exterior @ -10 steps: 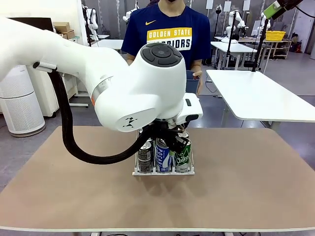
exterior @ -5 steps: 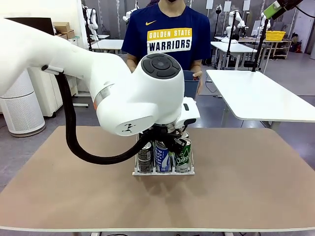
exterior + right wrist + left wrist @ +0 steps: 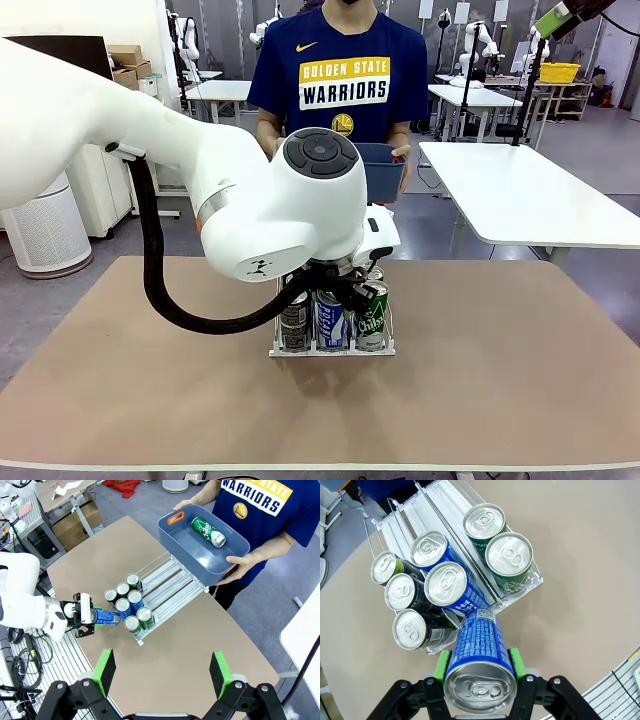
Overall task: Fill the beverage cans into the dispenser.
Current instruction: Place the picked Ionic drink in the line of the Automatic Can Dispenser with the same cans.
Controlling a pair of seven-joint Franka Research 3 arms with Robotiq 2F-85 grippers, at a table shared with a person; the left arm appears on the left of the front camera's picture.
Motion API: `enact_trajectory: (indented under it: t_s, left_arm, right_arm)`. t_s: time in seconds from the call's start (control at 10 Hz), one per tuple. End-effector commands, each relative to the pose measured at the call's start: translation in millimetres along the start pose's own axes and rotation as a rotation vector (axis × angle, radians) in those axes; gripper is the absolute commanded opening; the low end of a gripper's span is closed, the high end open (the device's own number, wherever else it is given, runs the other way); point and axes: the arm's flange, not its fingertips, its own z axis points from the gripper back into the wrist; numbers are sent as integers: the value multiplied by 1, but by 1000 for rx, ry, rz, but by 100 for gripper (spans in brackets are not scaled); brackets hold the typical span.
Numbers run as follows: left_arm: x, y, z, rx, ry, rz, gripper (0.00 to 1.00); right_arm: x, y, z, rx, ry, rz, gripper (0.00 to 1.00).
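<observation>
Left gripper pinches a slim blue-and-white lettered metal can across its wall just below the silver top. Can is tilted, base at the near end of the middle lane of the white wire-divided dispenser rack, table centre. Probably full: hefty, smooth, thin-walled, dents easily. Hold near the top, moderate squeeze. Right gripper spread, empty, well above the table.

A person in a navy Warriors shirt stands at 12 o'clock beyond the brown tabletop, blue-grey bin in front; white table at 2 o'clock, air purifier at 9 o'clock.
</observation>
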Motion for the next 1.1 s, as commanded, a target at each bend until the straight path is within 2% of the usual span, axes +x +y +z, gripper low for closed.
enact_trajectory:
  t_s: [0.0,0.6,1.0]
  left_arm:
    - [8,6,-22,11,-65,23,57]
    - [29,29,-41,80,-97,72,57]
    - [30,27,-61,19,4,91,57]
  right_arm:
    - [0,1,0,0,-1,1,100]
    - [0,1,0,0,-1,1,100]
    - [0,1,0,0,-1,1,100]
